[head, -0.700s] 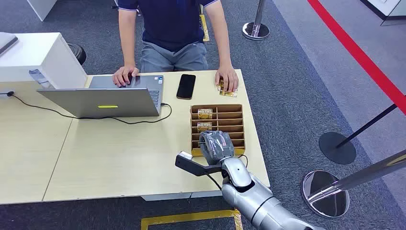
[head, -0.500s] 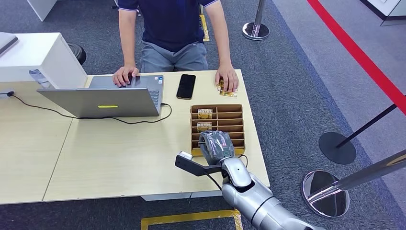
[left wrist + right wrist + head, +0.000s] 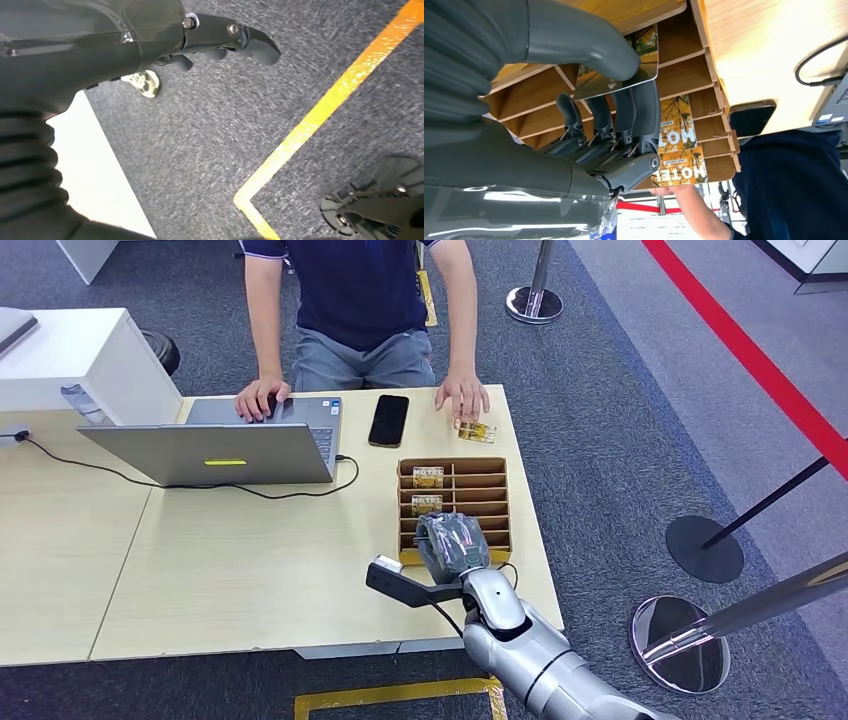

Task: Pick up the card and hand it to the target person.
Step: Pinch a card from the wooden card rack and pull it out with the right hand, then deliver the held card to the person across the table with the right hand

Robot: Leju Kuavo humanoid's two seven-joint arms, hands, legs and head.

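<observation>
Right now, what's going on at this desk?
The robot's right hand is at the near end of the slotted card box, pinching a card between thumb and fingers. The person's hand rests by another card on the table. The left hand hangs above the carpet.

Open grey laptop (image 3: 235, 445) on the table's (image 3: 200, 570) far left, black phone (image 3: 389, 420) just right of it, 3 stanchion bases (image 3: 690, 640) right.
</observation>
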